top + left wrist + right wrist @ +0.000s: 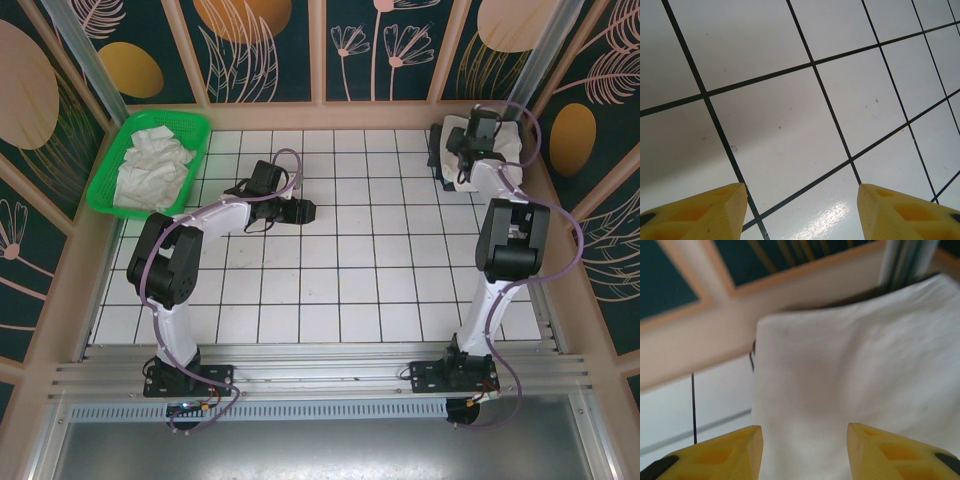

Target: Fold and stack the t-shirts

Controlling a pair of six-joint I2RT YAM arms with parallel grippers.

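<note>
- From above, a green basket (205, 135) sits at the far left corner of the tiled table (380, 290), with crumpled white shirts (150, 165) heaped inside it.
- The left arm reaches toward the middle of the table. Its left tool (306, 211) hangs over bare tiles, well apart from the basket.
- The right arm stretches to the far right corner, where the right tool (480, 125) sits over a folded white shirt (452, 132) lying on the table by the wall.
- At the left wrist, the left tool (802, 200) is released. Its yellow fingers (715, 210) are spread wide above bare white tiles (790, 125).
- At the right wrist, the right tool (804, 440) is also released, with its yellow fingers (725, 452) wide apart.
- The folded shirt (850, 375) lies under and ahead of them, blurred. Its left edge runs along the tiles, and the wall (700, 345) stands just beyond.
</note>
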